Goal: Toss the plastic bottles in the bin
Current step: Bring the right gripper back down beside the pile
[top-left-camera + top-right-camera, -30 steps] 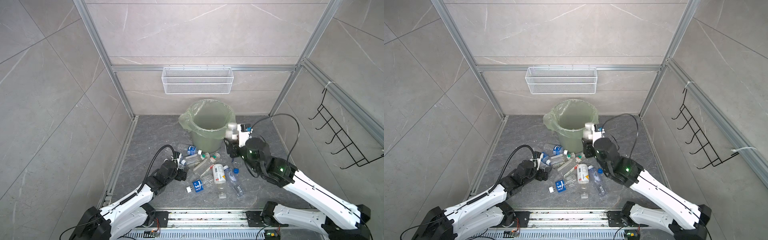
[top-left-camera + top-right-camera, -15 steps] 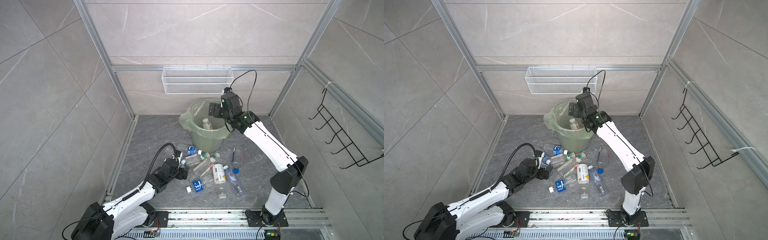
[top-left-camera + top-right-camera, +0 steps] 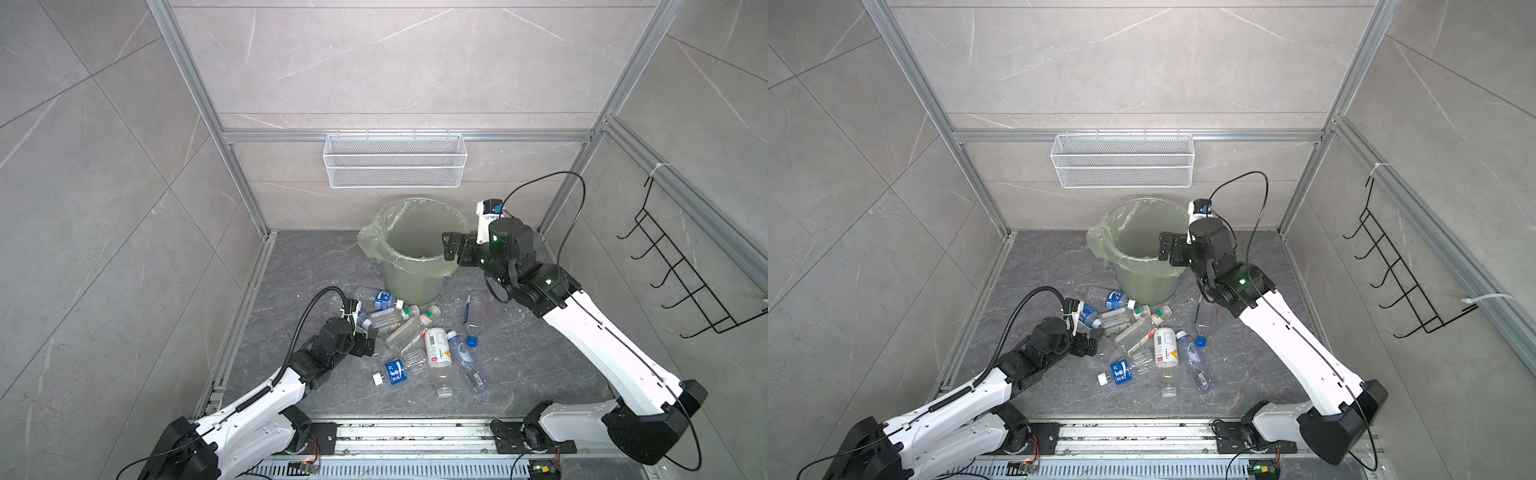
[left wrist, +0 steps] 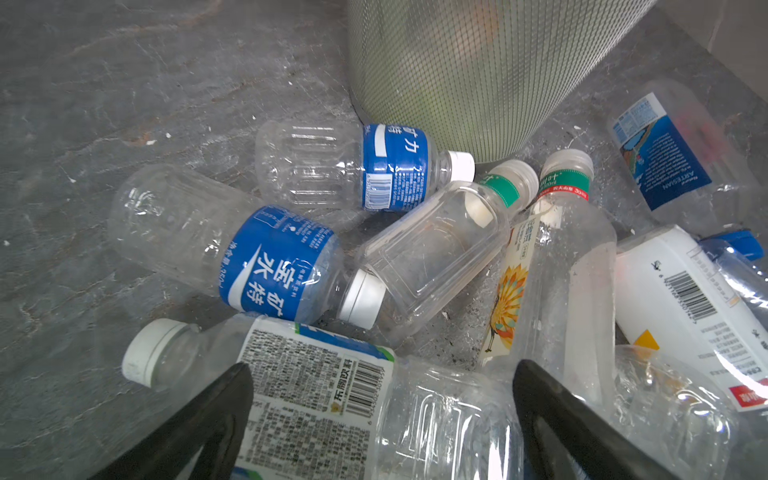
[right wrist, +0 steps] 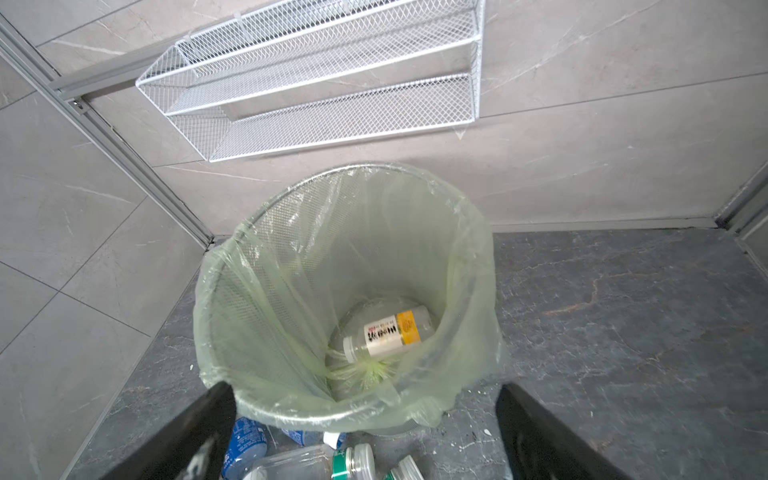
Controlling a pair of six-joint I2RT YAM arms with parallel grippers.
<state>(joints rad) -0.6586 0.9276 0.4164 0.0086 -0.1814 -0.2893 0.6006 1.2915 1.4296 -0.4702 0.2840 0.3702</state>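
On the grey stone floor in front of the bin, we are looking at a heap of plastic bottles lying on their sides. Most are clear, with blue, white or green labels, and the nearest are resting just beside the bin's foot. One labelled bottle is lying at the bottom of the green bag inside the bin, as the right wrist view is showing.

Our right gripper is hovering at the bin's rim, its jaws spread wide with nothing between them. Our left gripper is reaching low into the edge of the heap, jaws also spread wide. One jaw is sitting on each side of a clear bottle with a barcode label, not yet pinching it.

We are judging the job to be at an early stage, with only one bottle showing in the bin and roughly ten waiting on the floor. The step in hand is looking like the left arm's pick-up. The next move is calling for the jaws to close across that bottle's thin, probably slippery body, then for a lift clear of its neighbours and a carry over the rim.

Behind the bin a white wire basket is hanging on the back wall, and a black hook rack is hanging on the side wall.
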